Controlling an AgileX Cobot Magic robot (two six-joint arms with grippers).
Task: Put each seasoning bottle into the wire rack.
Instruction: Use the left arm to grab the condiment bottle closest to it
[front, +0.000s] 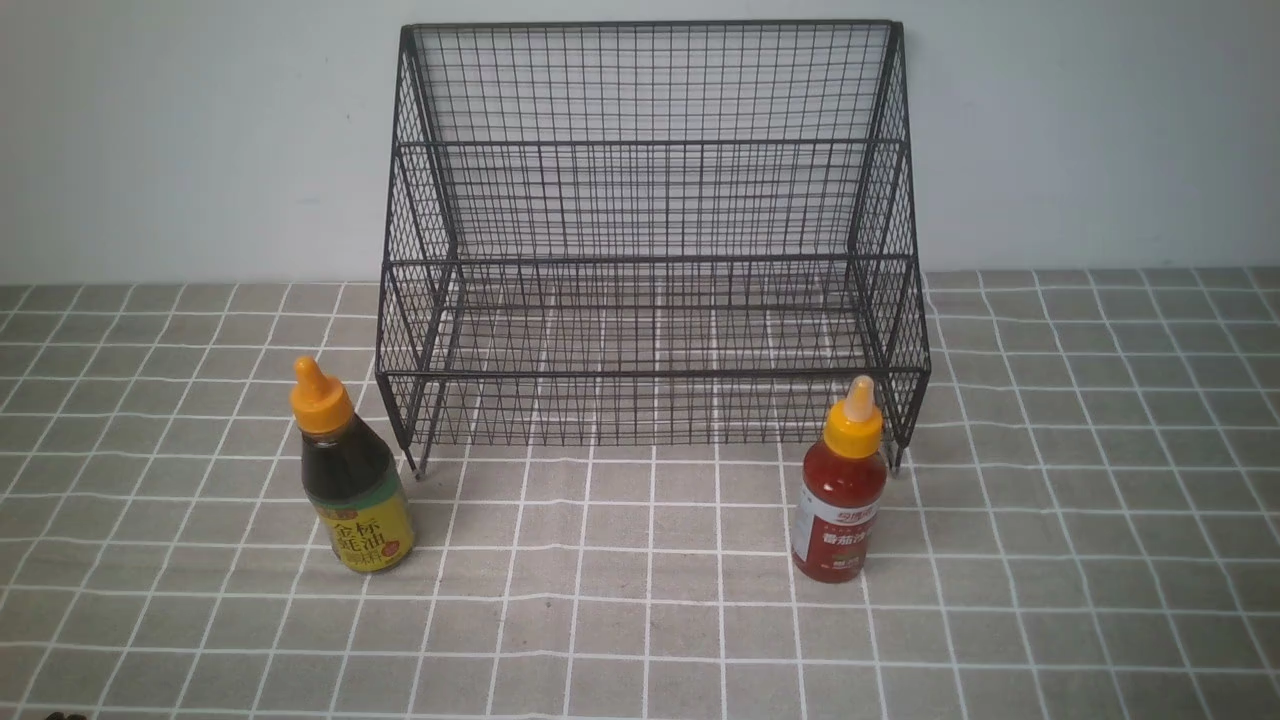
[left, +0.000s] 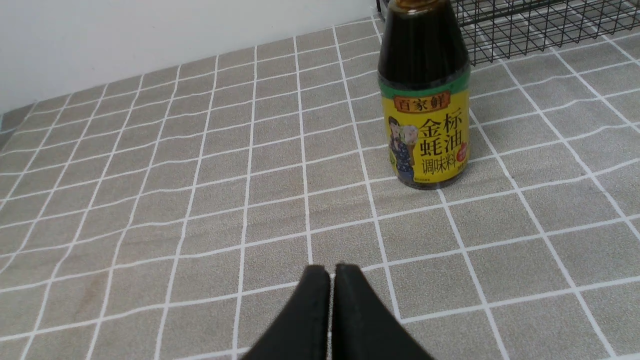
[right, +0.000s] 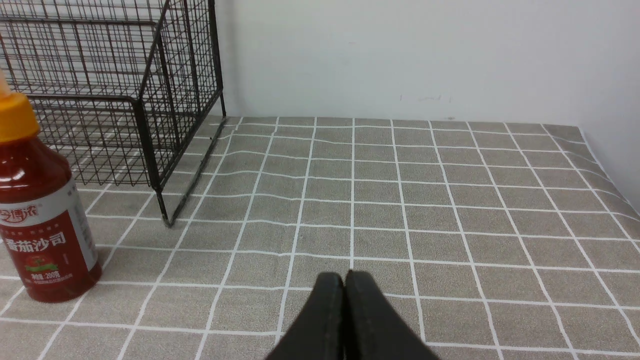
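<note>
- The dark sauce bottle stands upright on the checked surface on the robot's left, just outside the front left foot of the wire rack; its long axis runs straight up, nozzle on top
- The red bottle stands upright on the robot's right, just in front of the rack's front right corner, its cap overlapping the lower front rail in the front view
- Neither bottle is in the rack yet, and both tiers look bare
- The left pincer is clenched, tips pressed together and grasping nothing; the dark sauce bottle lies ahead of it and off its centreline, toward the rack, well apart from the tips
- The right pincer is likewise clenched and empty; the red bottle sits far off its line toward the rack side, part cut by the edge of that view
- Judging by sides, the left arm is nearer the dark bottle and the right arm nearer the red one
- Either pincer would need to spread its tips and swing inward toward its bottle, then close across the upright body from the side
</note>
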